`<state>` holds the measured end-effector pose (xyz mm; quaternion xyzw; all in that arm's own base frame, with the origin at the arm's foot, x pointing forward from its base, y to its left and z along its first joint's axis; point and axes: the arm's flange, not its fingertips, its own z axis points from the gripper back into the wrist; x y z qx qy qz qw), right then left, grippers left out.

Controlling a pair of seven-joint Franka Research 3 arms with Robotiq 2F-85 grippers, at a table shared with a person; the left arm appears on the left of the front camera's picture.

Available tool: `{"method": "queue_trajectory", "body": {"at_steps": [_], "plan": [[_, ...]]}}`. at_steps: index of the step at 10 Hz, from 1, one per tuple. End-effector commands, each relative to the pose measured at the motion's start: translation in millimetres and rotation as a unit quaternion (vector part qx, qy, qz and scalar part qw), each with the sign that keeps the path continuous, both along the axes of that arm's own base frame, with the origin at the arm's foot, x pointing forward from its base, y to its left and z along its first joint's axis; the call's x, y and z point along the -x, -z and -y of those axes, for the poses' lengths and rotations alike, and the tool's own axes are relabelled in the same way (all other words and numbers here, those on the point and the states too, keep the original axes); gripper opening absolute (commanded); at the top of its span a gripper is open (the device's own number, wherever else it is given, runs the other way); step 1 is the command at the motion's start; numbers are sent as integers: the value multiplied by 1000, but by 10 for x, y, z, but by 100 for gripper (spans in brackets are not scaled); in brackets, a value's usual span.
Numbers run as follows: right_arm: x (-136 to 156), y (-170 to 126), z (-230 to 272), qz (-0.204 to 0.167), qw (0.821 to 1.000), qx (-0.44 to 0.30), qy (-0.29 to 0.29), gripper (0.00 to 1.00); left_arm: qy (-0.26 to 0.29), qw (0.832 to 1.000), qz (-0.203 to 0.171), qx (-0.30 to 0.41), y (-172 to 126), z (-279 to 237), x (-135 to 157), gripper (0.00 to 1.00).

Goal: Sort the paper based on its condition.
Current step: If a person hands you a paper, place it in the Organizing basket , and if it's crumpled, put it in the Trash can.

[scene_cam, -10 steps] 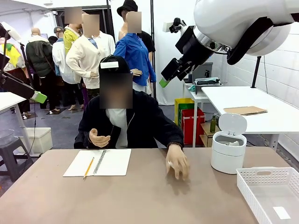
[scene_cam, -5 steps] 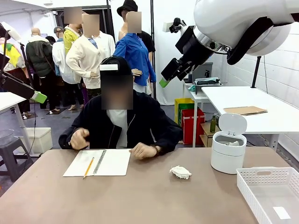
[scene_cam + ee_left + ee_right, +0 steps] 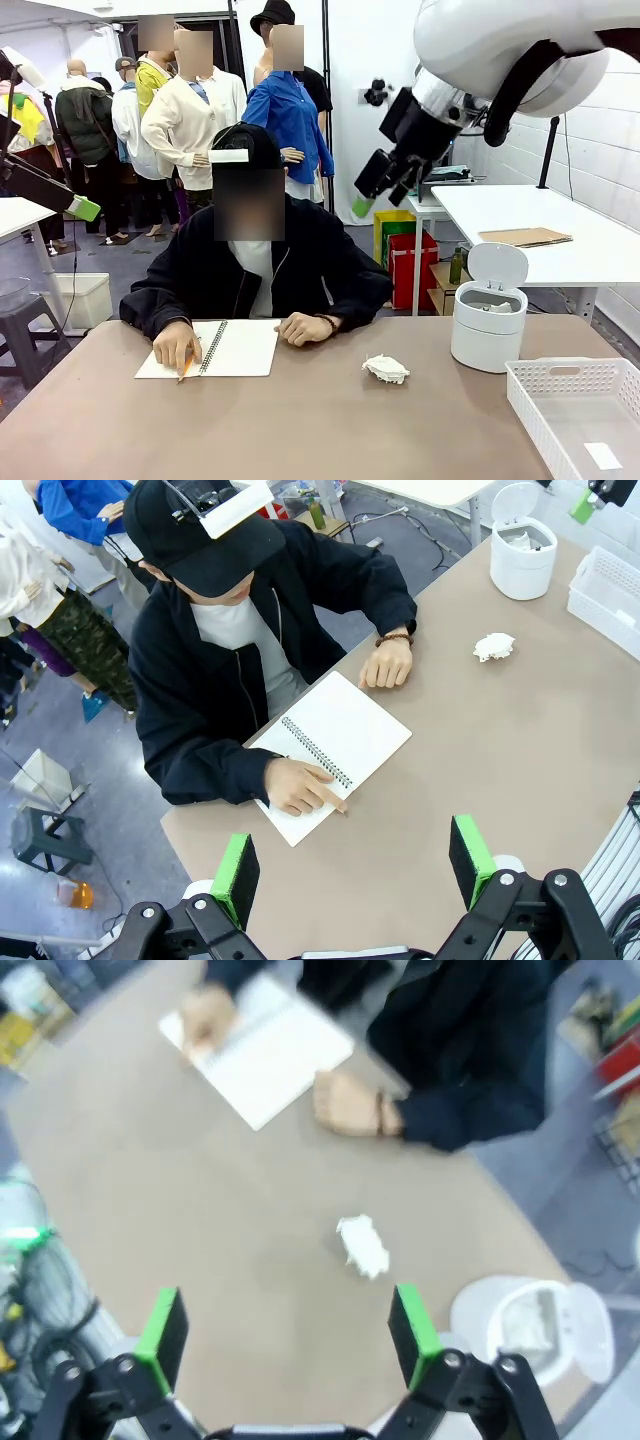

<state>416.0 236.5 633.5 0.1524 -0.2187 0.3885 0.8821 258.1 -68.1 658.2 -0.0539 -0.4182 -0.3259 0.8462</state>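
- The crumpled paper (image 3: pixel 386 369) lay loose on the table (image 3: pixel 300 430), between the notebook (image 3: pixel 240 347) and the open-lidded bin (image 3: pixel 488 330). Sorting was already under way.
- The right gripper (image 3: pixel 287 1322) hung high above the paper, its jaws wide apart and empty. The left gripper (image 3: pixel 353 868) gaped likewise, holding nothing.
- A flat slip (image 3: pixel 603 456) sat in the basket (image 3: pixel 570 366). The wad, by my judgement, belonged in the bin.
- No brand, label or writing was legible.

Looks like a robot lab or test hall: white arm (image 3: pixel 500 45) over brown tabletop (image 3: pixel 300 420), second white tabletop (image 3: pixel 540 210) behind, red and yellow crates (image 3: pixel 408 268), bare grey floor (image 3: pixel 130 275).
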Motion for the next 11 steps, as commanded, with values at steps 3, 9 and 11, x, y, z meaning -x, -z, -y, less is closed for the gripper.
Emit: {"method": "queue_trajectory", "body": {"at_steps": [3, 9, 11], "plan": [[-641, 443, -108, -67, 994, 89, 3, 100, -1, 1000, 0, 0, -3, -7, -3, 100], [-1243, 1651, -170, -113, 983, 143, 15, 100, -1, 1000, 0, 0, -3, -7, -3, 100], [-1379, 1964, -160, -111, 982, 152, 28, 100, -1, 1000, 0, 0, -3, -7, -3, 100]]}}
